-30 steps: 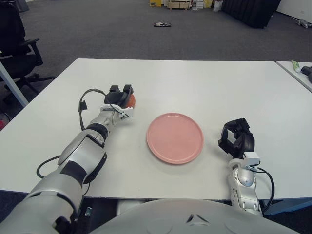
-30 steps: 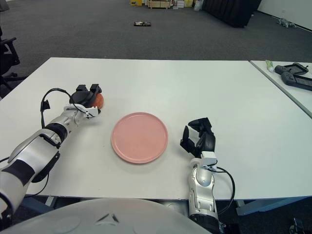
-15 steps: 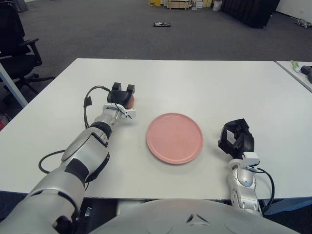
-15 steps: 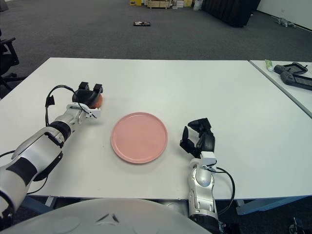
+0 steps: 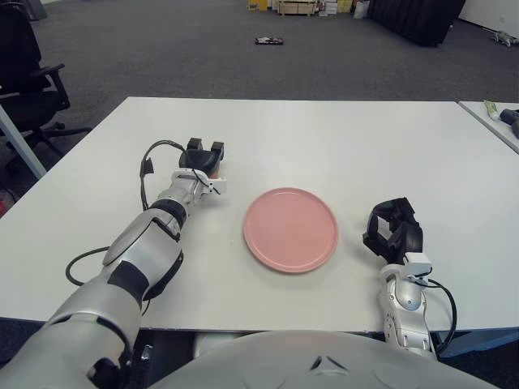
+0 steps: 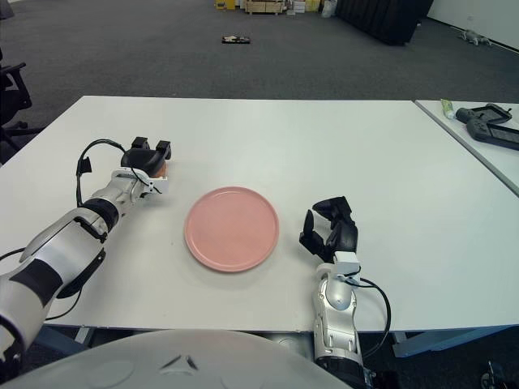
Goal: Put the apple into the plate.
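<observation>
The red apple (image 5: pixel 212 169) lies on the white table (image 5: pixel 365 138), left of the pink plate (image 5: pixel 290 229), and only a sliver of it shows. My left hand (image 5: pixel 203 156) lies nearly level with the dark fingers pointing forward and closed around it, about a hand's width from the plate's left rim. Nothing lies in the plate. To the right of the plate my right hand (image 5: pixel 392 228) shows near the table's front edge, its fingers relaxed and holding nothing.
A second table at the right edge carries a green tube (image 5: pixel 491 109) and a black device (image 6: pixel 486 121). An office chair (image 5: pixel 28 73) stands off the table's left corner. Grey carpet with a small object (image 5: pixel 269 40) lies beyond.
My left hand has moved a little further back and closed around the apple, which now shows far less than before. The plate and my right hand have not moved.
</observation>
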{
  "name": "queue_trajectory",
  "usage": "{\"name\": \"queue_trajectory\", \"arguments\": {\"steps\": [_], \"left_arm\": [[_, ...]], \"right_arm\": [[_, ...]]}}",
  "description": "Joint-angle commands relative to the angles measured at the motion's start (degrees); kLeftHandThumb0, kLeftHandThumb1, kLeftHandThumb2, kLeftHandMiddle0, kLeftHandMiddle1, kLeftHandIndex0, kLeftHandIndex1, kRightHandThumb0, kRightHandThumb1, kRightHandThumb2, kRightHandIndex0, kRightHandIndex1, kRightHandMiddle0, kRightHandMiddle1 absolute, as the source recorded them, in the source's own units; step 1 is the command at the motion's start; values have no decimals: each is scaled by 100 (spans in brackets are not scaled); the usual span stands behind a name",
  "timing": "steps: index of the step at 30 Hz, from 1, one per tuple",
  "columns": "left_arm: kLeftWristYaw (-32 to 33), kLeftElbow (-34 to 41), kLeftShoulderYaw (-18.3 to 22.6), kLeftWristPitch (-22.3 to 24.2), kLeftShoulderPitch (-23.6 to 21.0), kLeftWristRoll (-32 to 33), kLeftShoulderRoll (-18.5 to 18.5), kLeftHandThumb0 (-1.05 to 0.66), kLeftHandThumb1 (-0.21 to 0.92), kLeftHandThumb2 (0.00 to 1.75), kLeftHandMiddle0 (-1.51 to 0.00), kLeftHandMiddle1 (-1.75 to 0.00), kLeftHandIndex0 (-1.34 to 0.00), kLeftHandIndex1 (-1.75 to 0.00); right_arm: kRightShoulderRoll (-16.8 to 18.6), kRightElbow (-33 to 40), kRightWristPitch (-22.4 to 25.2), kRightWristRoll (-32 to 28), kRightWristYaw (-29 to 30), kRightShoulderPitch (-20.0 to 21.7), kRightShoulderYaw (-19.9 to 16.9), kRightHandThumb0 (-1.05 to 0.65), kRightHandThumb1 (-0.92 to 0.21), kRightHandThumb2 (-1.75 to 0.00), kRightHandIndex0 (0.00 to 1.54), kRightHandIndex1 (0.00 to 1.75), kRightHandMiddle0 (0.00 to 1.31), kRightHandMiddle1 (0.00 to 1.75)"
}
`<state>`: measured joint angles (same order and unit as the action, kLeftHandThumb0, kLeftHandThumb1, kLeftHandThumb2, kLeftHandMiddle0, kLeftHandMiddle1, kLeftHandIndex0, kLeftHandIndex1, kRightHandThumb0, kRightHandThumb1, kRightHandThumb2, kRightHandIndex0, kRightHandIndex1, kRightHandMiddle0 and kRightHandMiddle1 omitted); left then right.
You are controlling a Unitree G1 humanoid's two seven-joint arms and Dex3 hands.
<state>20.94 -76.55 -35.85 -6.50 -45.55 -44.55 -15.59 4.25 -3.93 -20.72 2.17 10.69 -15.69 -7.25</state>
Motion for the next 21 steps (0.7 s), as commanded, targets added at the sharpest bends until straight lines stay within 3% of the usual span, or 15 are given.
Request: {"name": "queue_trajectory", "arguments": {"steps": [1,13,21], "left_arm": [[-259,-99,185,-37,180,207,10,0,-9,161,-102,-127,-79,-175],[-403,-101,568,-89,200,601,30,0,-13,166,-106,-128,-80,-175],[-300,-6,762,-111,83,769,10,0,-14,170,-105,-138,-77,-175]], "right_arm": [[-7,45,-73,-55,-19,48,-20,-40,-58,-100,62,145,41,175],[-2,2,-74,-36,8,79,-31,-41,-57,-101,62,144,42,175],[-16,-41,-99,26,48,98,-34,-41,-57,-101,62,143,42,175]]}}
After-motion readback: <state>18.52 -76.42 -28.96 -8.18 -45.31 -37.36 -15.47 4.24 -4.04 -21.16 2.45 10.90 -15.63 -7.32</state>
